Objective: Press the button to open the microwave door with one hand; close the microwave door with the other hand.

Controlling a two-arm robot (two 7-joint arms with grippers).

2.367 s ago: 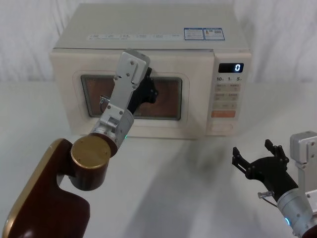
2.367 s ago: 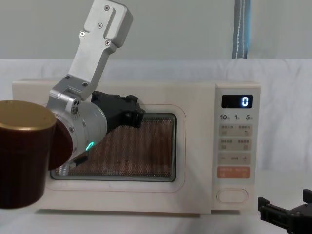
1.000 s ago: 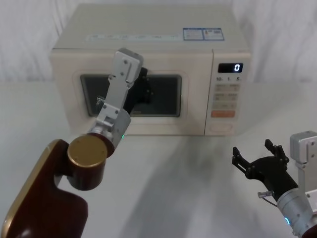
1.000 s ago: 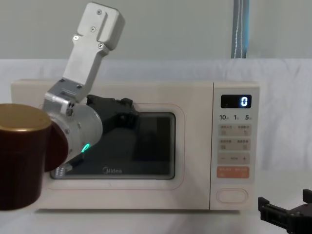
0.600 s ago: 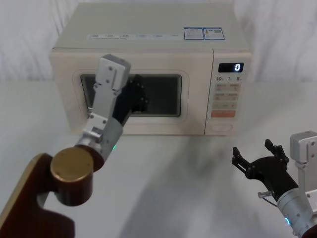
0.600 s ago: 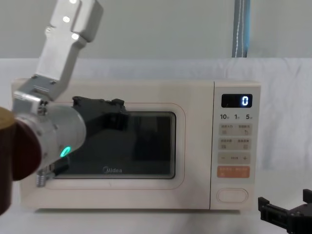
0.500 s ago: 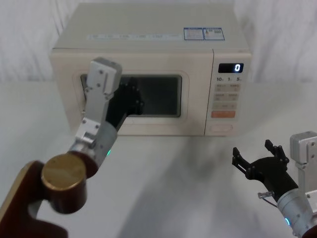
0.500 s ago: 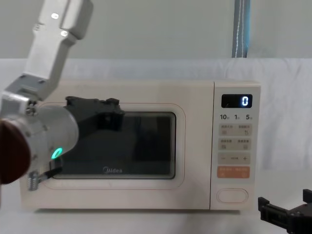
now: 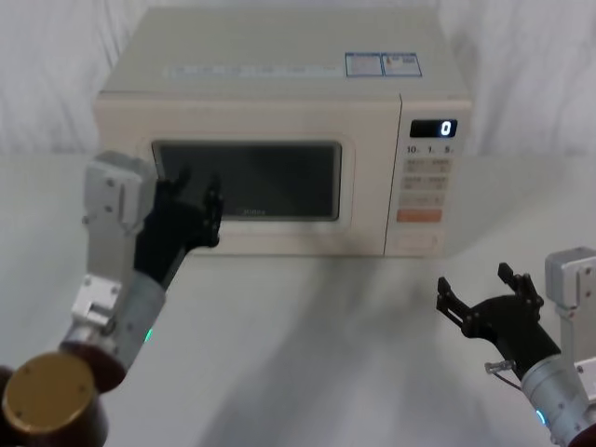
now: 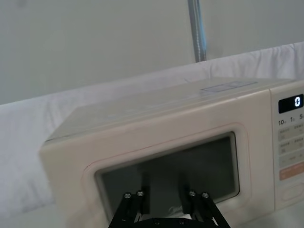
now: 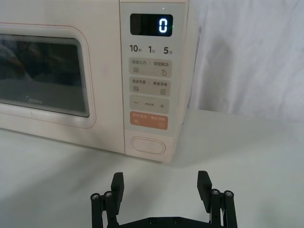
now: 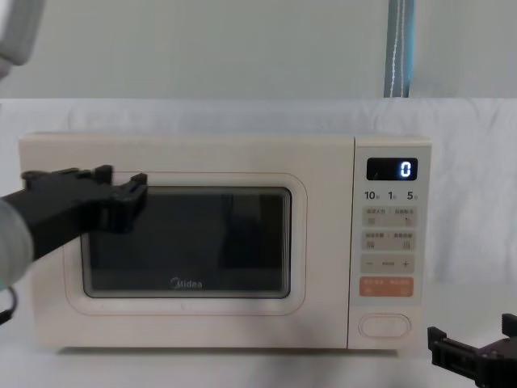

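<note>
The left gripper [image 9: 197,194] is hovering left of centre in the head view, fingers spread, empty, just before the microwave door [image 9: 250,186], which is sitting flush. The right gripper [image 9: 489,296] is idling, jaws apart, at lower right, well below the button [image 11: 148,145].

Microwave door [image 12: 307,242]: cream panel w/ dark glass window, "Midea" logo at bottom edge; shut flush w/ body. Button [image 12: 384,325]: plain cream oval, keypad bottom, below orange key.
</note>
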